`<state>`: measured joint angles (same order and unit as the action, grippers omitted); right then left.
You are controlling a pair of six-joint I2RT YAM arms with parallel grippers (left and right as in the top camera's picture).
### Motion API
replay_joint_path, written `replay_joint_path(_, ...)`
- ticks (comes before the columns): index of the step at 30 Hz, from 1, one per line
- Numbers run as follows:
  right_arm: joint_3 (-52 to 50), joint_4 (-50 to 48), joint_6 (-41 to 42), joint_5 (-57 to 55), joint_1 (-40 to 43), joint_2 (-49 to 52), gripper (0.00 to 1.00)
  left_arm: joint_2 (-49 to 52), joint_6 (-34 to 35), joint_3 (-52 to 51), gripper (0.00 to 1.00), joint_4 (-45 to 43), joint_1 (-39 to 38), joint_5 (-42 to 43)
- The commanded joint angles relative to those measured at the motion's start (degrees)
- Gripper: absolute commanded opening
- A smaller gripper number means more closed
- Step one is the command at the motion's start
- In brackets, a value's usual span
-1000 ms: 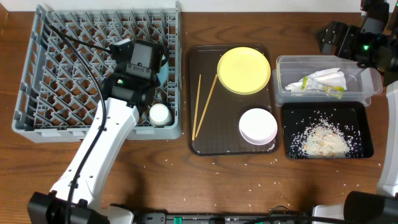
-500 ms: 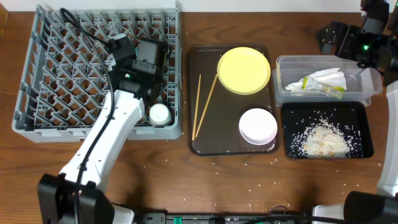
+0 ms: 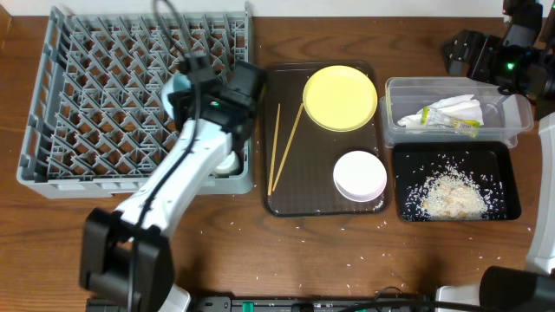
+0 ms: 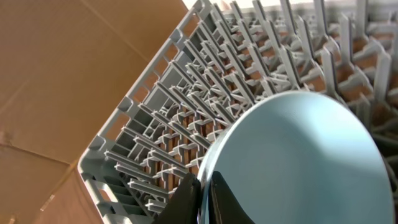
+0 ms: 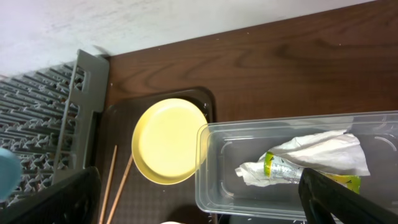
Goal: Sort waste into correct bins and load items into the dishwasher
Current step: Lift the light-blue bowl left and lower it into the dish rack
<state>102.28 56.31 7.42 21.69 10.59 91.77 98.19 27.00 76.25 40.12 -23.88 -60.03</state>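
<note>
Left wrist view: the left gripper (image 4: 202,196) is clamped on the rim of the blue bowl (image 4: 298,162), one finger on each side of the thin wall. The bowl is tipped on edge over the pegs of the dish rack (image 4: 155,118); whether it touches a peg cannot be told. Overhead view: the left arm reaches across the rack's right side, carrying the bowl above the pegs near the rack's right edge. The white cup (image 3: 227,162) stands in the rack, partly hidden under the arm. On the brown tray (image 3: 282,204) lie the chopsticks (image 3: 284,147), the yellow plate (image 3: 340,97) and the white bowl (image 3: 360,176), all apart from one another. The clear tub (image 3: 395,130) holds the napkin (image 3: 455,108) and the wrapper (image 3: 460,126); the black tray (image 3: 512,204) holds the rice (image 3: 449,195), with stray grains scattered inside the tray. Right wrist view: the right gripper (image 5: 199,180) hangs spread wide and empty above the tub and plate. Likely hazards: the narrow pinch on the rim may let the bowl swing or slip; a tilted rim may snag a peg as it descends; the forearm may knock the cup beneath it.
</note>
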Motion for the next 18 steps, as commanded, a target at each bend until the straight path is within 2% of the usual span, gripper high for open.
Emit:
replay_joint_path(1, 0.0, 0.1, 0.7, 0.7, 0.4, -0.4, 0.99, 3.8, -0.2, -0.2, 0.07, 0.0, -0.7, -5.9)
replay_joint_path(11, 0.0, 0.1, 0.7, 0.7, 0.4, -0.4, 0.99, 6.9, -0.5, -0.2, 0.07, -0.2, -0.8, -14.4)
replay_joint_path(18, 0.0, 0.1, 0.7, 0.7, 0.4, -0.4, 0.99, 6.9, -0.6, -0.2, 0.07, -0.2, -0.9, -12.2)
